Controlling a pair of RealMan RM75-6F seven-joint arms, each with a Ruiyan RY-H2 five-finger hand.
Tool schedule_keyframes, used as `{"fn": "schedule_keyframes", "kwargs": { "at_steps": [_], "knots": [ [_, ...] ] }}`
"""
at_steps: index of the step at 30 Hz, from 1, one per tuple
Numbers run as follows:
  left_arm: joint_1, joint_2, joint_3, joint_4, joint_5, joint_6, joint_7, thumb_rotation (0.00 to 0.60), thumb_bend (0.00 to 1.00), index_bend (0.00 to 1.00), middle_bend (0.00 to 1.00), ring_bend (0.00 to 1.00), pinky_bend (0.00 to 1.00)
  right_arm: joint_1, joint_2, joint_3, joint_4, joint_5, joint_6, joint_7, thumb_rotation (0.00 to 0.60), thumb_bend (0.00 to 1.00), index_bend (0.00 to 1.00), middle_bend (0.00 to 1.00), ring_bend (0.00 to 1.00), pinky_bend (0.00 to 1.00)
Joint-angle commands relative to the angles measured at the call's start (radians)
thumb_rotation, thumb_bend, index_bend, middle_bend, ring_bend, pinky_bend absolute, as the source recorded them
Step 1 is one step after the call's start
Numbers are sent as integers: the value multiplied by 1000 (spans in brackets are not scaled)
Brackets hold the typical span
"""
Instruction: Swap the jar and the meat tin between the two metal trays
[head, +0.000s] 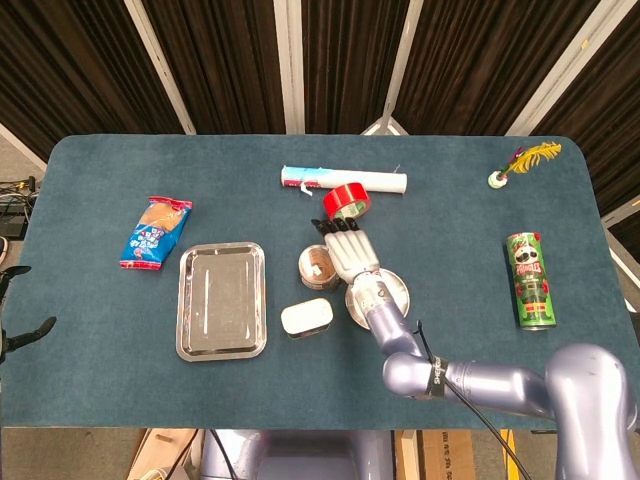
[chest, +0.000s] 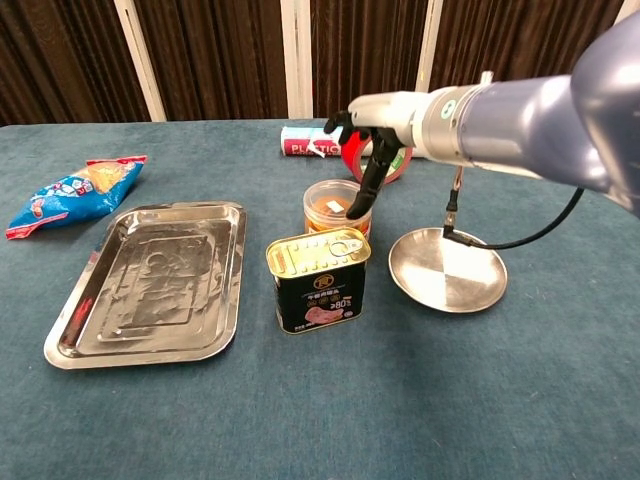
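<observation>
The clear jar (head: 316, 265) (chest: 337, 205) with orange contents stands on the cloth between the two trays. Just in front of it is the black meat tin (head: 307, 318) (chest: 318, 280). The rectangular tray (head: 221, 299) (chest: 150, 280) lies empty to the left; the round tray (head: 392, 298) (chest: 447, 268) lies empty to the right. My right hand (head: 350, 250) (chest: 365, 150) hovers over the jar's right side with fingers spread and pointing mostly forward, only the thumb down, one fingertip (chest: 357, 198) at the jar's rim, holding nothing. Only dark fingertips of my left hand (head: 28, 331) show, spread apart off the table's left edge.
A red tape roll (head: 346, 200) (chest: 400, 160) and a white tube (head: 345, 180) (chest: 305, 145) lie just behind the jar. A snack bag (head: 156, 232) (chest: 75, 190) is far left. A green can (head: 529, 280) and a small feathered thing (head: 520, 165) sit at the right.
</observation>
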Motion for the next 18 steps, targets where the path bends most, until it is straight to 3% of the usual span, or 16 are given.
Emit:
{"fn": "schedule_keyframes", "kwargs": {
  "at_steps": [1,10,18],
  "knots": [
    [1,0,-1,0,-1,1,1,600,166,282,0,0,127,12,-18,-21,28,7,-18,-3,600,71,0,106,58,0],
    [3,2,-6,-8,-16,-4,1,600,173,282,0,0,127,31,-75,-49,121,8,-55,12,600,71,2,112,96,0],
    [7,7,-8,-13,-18,-1,-9,600,173,282,0,0,127,31,-101,-48,150,-1,-51,41,600,71,201,281,253,0]
  ]
}}
